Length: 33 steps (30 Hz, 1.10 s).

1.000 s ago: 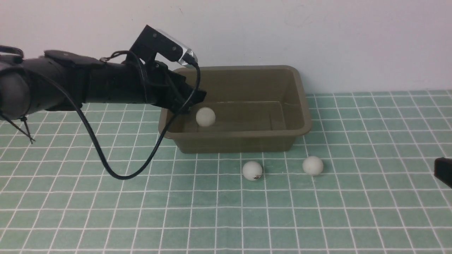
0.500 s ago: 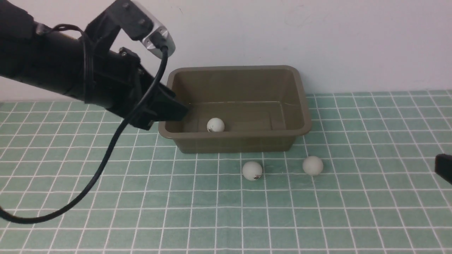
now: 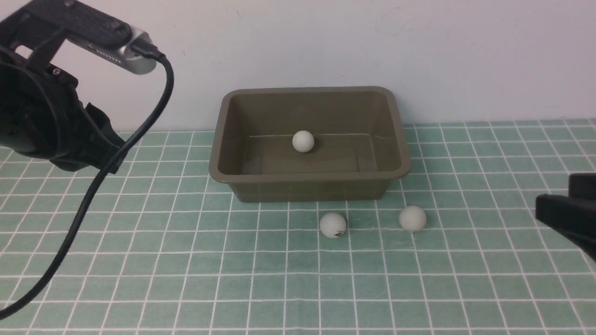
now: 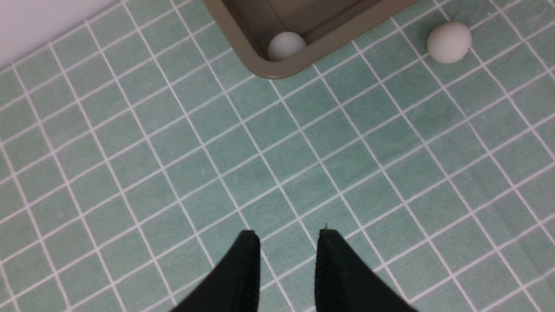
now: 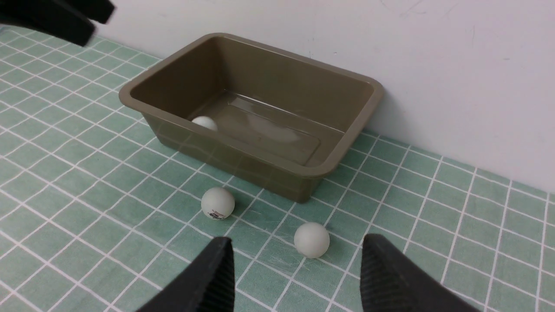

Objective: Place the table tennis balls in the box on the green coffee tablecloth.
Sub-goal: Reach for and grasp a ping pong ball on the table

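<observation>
A ball (image 5: pixel 311 239) lies ahead of the spread right claw (image 5: pixel 298 242).
Apart from the box (image 4: pixel 277 71), the left claw (image 4: pixel 287 234) is closed and empty.

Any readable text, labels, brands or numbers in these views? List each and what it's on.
No legible text anywhere.
Dark print on the marked ball in front of the box: too small and blurred to read.
Box, tablecloth, ball in the box, plain ball: nothing printed that shows.
</observation>
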Available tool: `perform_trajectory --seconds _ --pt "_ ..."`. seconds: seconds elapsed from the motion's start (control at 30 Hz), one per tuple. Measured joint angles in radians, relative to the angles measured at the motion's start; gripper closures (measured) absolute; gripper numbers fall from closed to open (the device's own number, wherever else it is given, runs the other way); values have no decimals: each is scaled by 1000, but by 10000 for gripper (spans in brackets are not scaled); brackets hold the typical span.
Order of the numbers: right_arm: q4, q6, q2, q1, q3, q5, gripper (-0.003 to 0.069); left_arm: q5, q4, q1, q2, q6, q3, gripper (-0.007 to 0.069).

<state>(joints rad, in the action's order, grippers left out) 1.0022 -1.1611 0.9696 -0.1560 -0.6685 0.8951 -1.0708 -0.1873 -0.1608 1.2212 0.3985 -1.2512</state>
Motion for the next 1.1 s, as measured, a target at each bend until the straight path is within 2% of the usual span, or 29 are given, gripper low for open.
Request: perform_trajectory --seconds 0.17,0.3,0.53,0.8,1.1 --pt "-25 0 133 35 -81 0 258 -11 -31 0 0 4 0 417" --pt "-102 31 231 134 -187 1 240 -21 -72 0 0 36 0 350" --pt "-353 263 429 292 -357 -31 236 -29 -118 0 0 52 0 302" --pt "-502 436 634 363 -495 -77 236 -31 -124 0 0 70 0 300" --pt "-524 459 854 369 -595 -115 200 -31 -125 0 0 74 0 300"
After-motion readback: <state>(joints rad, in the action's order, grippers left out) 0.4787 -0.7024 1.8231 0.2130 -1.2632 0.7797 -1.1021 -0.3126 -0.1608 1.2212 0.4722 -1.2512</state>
